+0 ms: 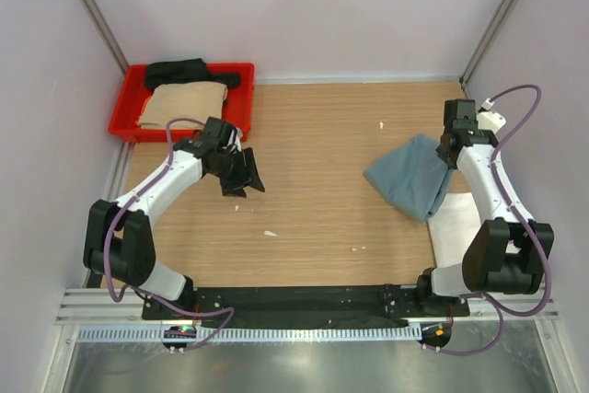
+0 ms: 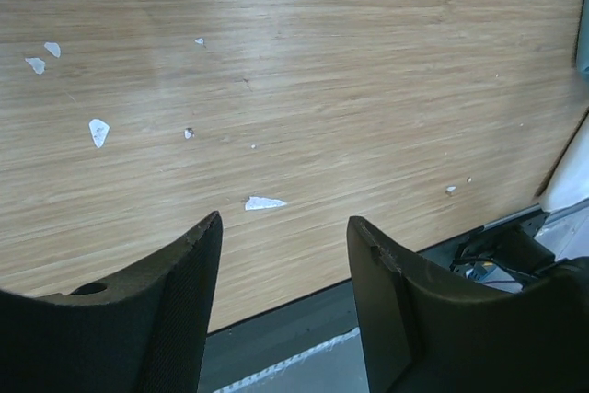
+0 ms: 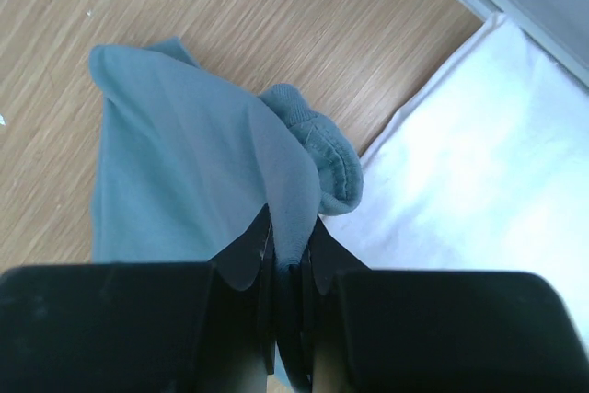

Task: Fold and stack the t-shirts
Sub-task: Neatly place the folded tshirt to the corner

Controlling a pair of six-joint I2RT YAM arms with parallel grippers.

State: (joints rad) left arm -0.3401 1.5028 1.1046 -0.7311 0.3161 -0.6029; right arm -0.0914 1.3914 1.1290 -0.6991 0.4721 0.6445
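Top external view: the left gripper (image 1: 241, 178) hangs low over the bare wooden table (image 1: 322, 154), left of centre and just in front of the red tray (image 1: 126, 108), with its jaws apart and nothing between them. The tray sits in the far left corner. A folded tan t-shirt (image 1: 184, 104) lies in it, and a black t-shirt (image 1: 179, 71) is bunched behind that against the far wall of the tray. On the right side, the right gripper (image 1: 450, 152) is closed on the upper right edge of the teal-blue t-shirt (image 1: 409, 177). This shirt is folded into a compact bundle and held up at that edge, and its near right part overlaps the white t-shirt (image 1: 456, 223). The white t-shirt lies flat along the right edge of the table, beside the right arm. A few small paper scraps (image 1: 270, 233) are scattered on the wood near the middle. Left wrist view: the two dark fingers (image 2: 175, 306) stand well apart with bare wood and several white scraps between and beyond them; no cloth is in their grasp. A thin sliver of teal cloth and a patch of white cloth show at the far right edge of this view. Right wrist view: the jaws are pinched tight on a raised fold of the teal-blue t-shirt, which drapes away from the fingertips down onto the wood. A rolled hem or collar is bunched just right of the pinch, touching the edge of the white t-shirt spread flat to the right.
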